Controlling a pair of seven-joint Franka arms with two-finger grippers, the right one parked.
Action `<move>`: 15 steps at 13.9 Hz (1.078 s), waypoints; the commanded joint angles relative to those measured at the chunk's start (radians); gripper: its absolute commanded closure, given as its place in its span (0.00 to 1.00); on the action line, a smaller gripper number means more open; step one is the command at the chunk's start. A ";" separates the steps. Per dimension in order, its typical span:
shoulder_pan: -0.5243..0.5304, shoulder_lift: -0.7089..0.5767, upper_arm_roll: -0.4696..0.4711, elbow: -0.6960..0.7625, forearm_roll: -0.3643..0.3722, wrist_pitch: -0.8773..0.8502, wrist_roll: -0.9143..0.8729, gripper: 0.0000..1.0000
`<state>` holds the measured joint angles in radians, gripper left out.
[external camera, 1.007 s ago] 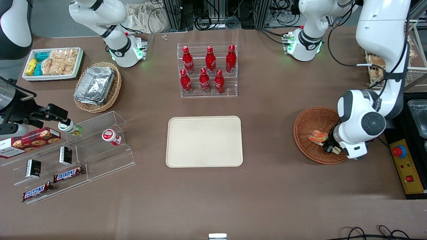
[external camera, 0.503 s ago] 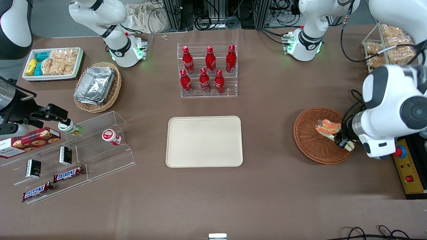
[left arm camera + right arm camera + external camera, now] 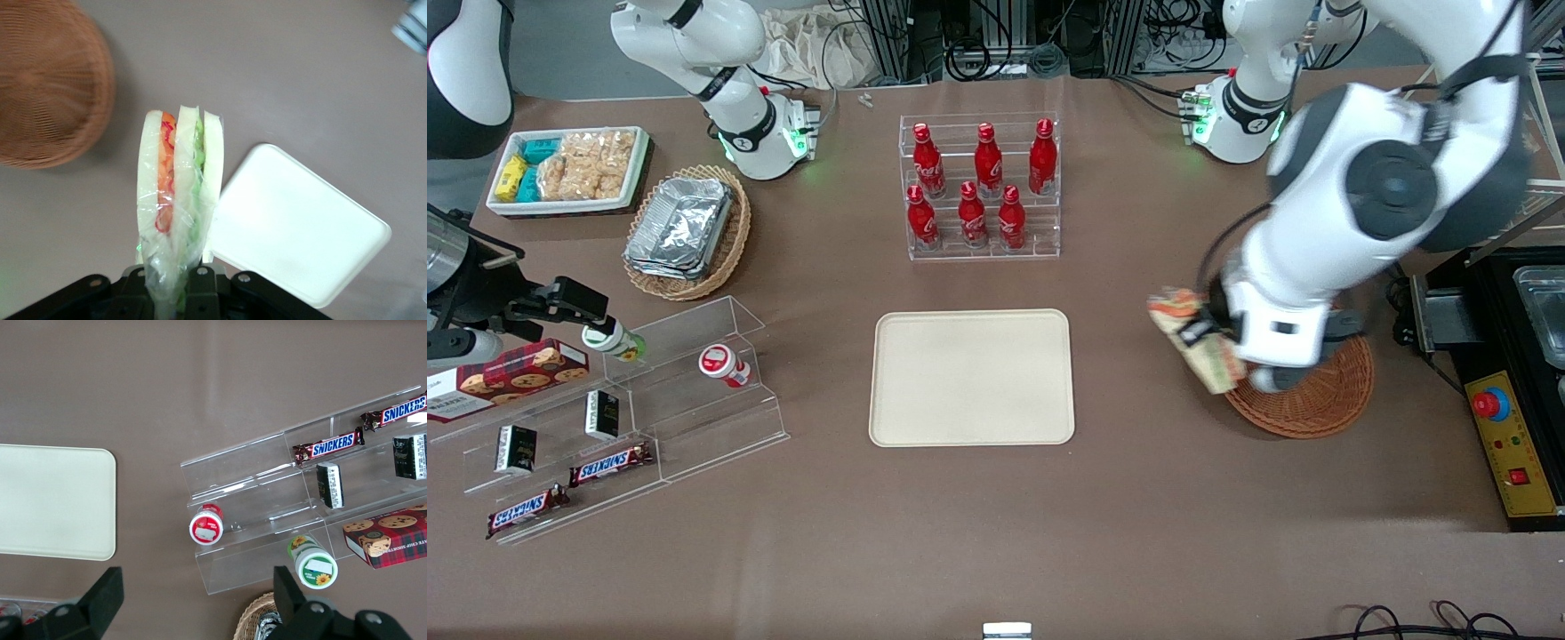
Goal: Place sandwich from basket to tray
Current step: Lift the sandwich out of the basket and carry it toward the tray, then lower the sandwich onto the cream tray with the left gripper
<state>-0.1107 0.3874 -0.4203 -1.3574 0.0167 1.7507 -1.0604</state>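
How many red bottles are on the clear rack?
6. Three stand in the rack's upper row, three in its lower row, nearer the front camera. The end effector holds the sandwich elsewhere.

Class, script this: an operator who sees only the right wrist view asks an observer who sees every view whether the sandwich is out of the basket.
Operator: Is the sandwich out of the basket?
Observer: Yes. The gripper is shut on the sandwich and holds it in the air.
Operator: My tray looks bare. Where is the sandwich relative to it?
Observer: It is between the basket and the tray, close to the basket's rim and not yet over the tray.
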 commanded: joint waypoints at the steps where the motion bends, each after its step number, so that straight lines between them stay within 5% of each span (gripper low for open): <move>1: -0.111 0.128 -0.012 0.007 0.087 0.143 0.028 1.00; 3: -0.170 0.233 -0.012 0.009 0.173 0.216 0.022 1.00; 15: -0.253 0.475 -0.011 0.006 0.247 0.342 0.112 1.00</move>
<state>-0.3518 0.8487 -0.4343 -1.3801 0.2419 2.0922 -0.9558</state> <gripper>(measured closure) 0.841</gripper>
